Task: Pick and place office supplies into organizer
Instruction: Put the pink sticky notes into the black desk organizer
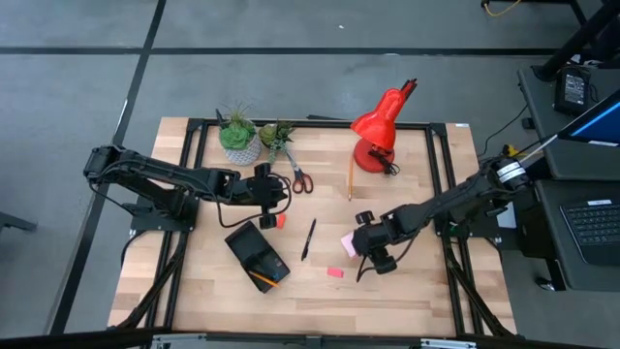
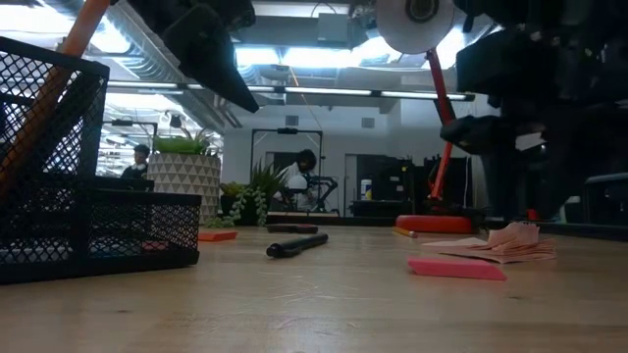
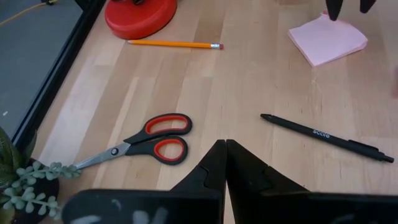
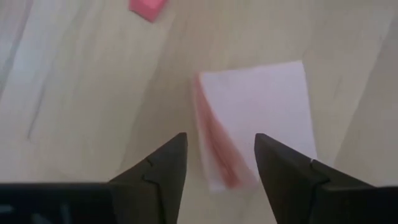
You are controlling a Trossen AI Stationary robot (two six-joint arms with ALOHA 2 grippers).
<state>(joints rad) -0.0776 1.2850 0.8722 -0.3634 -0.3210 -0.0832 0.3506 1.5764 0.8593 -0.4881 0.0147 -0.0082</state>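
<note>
The pink sticky-note pad [image 4: 255, 118] lies flat on the table, right of centre [image 1: 348, 242]. My right gripper [image 4: 221, 155] hangs open just over it, pointing steeply down, its fingers astride the pad's fanned edge with a gap around them. My left gripper [image 3: 225, 146] is shut on nothing and hovers left of centre [image 1: 263, 191]. The black mesh organizer [image 1: 255, 252] stands near the front left, an orange pencil [image 1: 263, 279] leaning in it. Loose on the wood lie a black pen [image 3: 323, 137], red-handled scissors [image 3: 146, 142], a second pencil [image 3: 174, 44], a red eraser [image 1: 281, 221] and a pink eraser [image 1: 334, 272].
A red desk lamp [image 1: 380, 136] stands at the back, right of centre, and two potted plants [image 1: 239, 138] [image 1: 276, 136] at the back left. Bare wood lies along the table's near edge and in front of the right arm. People sit in the room beyond the table.
</note>
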